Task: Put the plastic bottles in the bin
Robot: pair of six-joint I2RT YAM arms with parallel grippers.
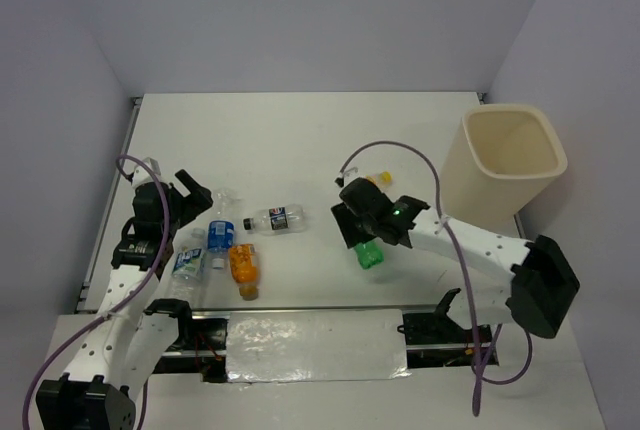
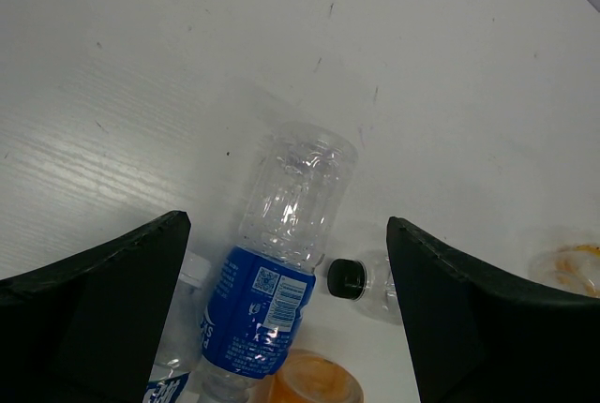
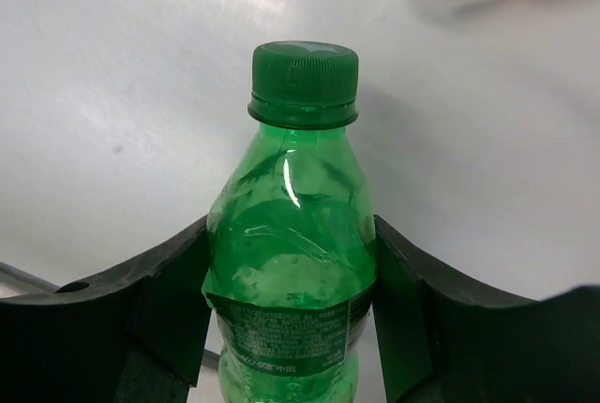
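My right gripper (image 1: pixel 362 228) (image 3: pixel 291 267) is shut on a green bottle (image 1: pixel 370 254) (image 3: pixel 295 234), with its fingers pressed on both sides of the body and the green cap pointing away from the wrist. My left gripper (image 1: pixel 192 200) (image 2: pixel 286 230) is open above a clear bottle with a blue label (image 1: pixel 220 235) (image 2: pixel 281 262) lying on the table. Beside that bottle lie another clear bottle (image 1: pixel 187 263), an orange bottle (image 1: pixel 243 268) (image 2: pixel 314 380) and a dark-labelled clear bottle (image 1: pixel 275 219) with a black cap (image 2: pixel 348 278). The cream bin (image 1: pixel 505 165) stands at the far right.
A clear and yellow-orange bottle (image 1: pixel 378 180) lies just behind my right gripper. A purple cable loops over each arm. The white table (image 1: pixel 300 140) ends at walls behind and to the left. A foil-covered strip (image 1: pixel 315 342) runs between the arm bases.
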